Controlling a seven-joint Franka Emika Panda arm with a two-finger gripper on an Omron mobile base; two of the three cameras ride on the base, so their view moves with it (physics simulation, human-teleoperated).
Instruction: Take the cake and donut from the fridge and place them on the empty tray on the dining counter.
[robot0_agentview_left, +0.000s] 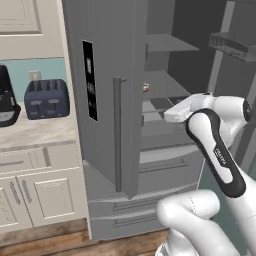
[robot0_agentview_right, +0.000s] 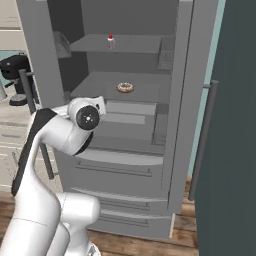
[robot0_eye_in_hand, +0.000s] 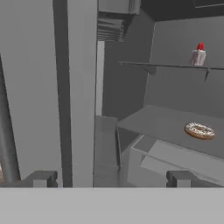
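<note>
The grey fridge (robot0_agentview_left: 102, 60) stands with its inside showing. The cake (robot0_agentview_right: 110, 40), a small white slice with a red cherry, sits on the upper shelf; in the hand view the cake (robot0_eye_in_hand: 197, 55) is at upper right. One shelf lower lies the donut (robot0_agentview_right: 125, 88). My gripper (robot0_eye_in_hand: 111, 179) is open and holds nothing. It hangs in front of the fridge's left side, short of both shelves, and the donut is ahead to its right. The tray and the dining counter are out of view.
The right fridge door (robot0_agentview_right: 227, 125) swings out across the fridge from the arm, its bar handle (robot0_agentview_right: 202, 135) far from it. The left door (robot0_eye_in_hand: 39, 87) stands just left of the gripper. A dark toaster (robot0_agentview_left: 46, 98) and a black appliance (robot0_agentview_left: 6, 97) sit on the wall counter (robot0_agentview_left: 30, 132). Crisper drawers (robot0_agentview_right: 125, 125) lie below the donut's shelf.
</note>
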